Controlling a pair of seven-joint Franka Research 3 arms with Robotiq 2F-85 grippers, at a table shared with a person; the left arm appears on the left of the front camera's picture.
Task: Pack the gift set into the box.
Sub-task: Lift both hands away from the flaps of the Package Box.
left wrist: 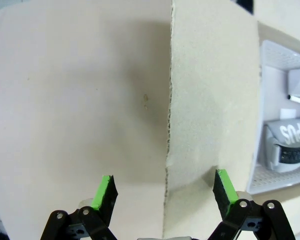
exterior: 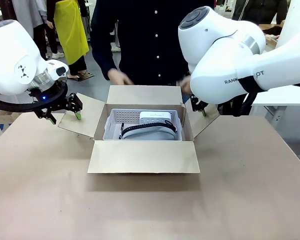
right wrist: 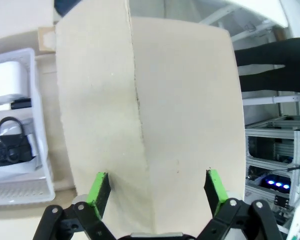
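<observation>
Green pads (left wrist: 106,192) of the left jaws stand wide apart and grip nothing. The torn outer edge of the left flap (left wrist: 210,100) runs up between them, so one pad hangs over the bare brown desk (left wrist: 75,100) and the other over the cardboard. The right jaws are just as wide and just as empty, with their pads (right wrist: 99,192) either side of the right flap (right wrist: 185,100), which rises away from them with a crease down its length.

Inward from both, the large plain brown corrugated cardboard box (exterior: 143,157) sits in the middle of the desk with all four top flaps spread open. The near flap lies flat towards the robot and the far one stands up in front of the person. The person's hands (exterior: 121,77) hover just behind that far flap (not touching it, as far as I can tell).

Inside sits a white perforated plastic basket (exterior: 115,122), which holds a small white carton (exterior: 155,117) and a grey pouch with a black strap (exterior: 150,132). White lettering shows on the pouch in the left wrist view, too cropped to read.

I judge the packing itself done, since the set looks to be lying low inside the walls. What seems left is the closing, side flaps first by the look of where the jaws wait, then the near and far flaps. No flap has yet been folded in.
</observation>
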